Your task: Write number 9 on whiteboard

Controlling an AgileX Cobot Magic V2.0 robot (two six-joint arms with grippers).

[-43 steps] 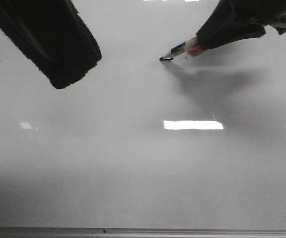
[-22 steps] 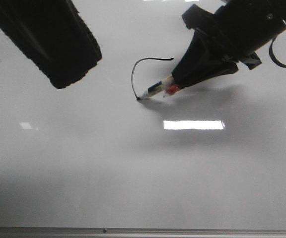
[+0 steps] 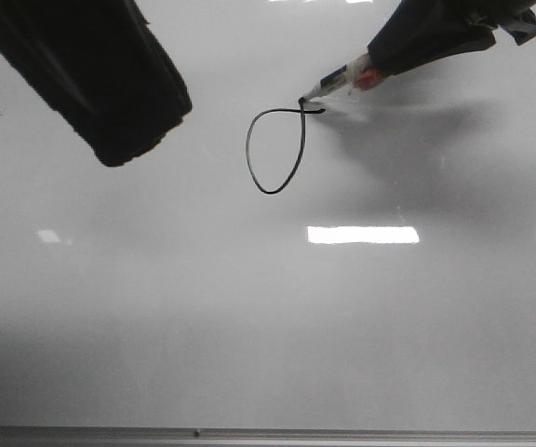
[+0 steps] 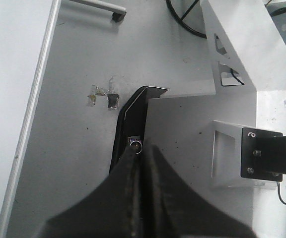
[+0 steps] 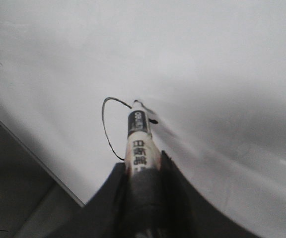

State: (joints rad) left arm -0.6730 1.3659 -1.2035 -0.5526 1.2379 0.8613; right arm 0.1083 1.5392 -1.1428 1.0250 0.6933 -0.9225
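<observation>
1. Change over the last second: a second ago there was only a short starting tick. Half a second ago the marker tip had arced left and down toward the loop's low point. Now the stroke has come back up and crossed its start, so the loop is closed.
2. The number 9 [image 3: 274,149]: so far just an oval loop plus a short tick at its top right, no tail. It sits on the far half of the whiteboard [image 3: 268,326], roughly mid-width, well clear of the metal rail [image 3: 268,434] along the near edge.
3. Right gripper [image 5: 142,173]: fingers clamped on the marker [image 3: 342,79], barrel sticking out between them. The tip sits at the loop's crossing point and looks to be touching the board.
4. Left gripper [image 4: 139,158]: fingers pressed together, nothing visible between them. It hangs over the far-left part of the board, well apart from the writing; its wrist camera mostly sees surfaces off the board's edge.
5. Meaning: roughly half done by my read. What's left is the long straight tail, from the crossing point toward the near edge.
6. Risk: the tail should start right at the junction without lifting, or there's a gap or double line. Plenty of bare board nearer the rail.
</observation>
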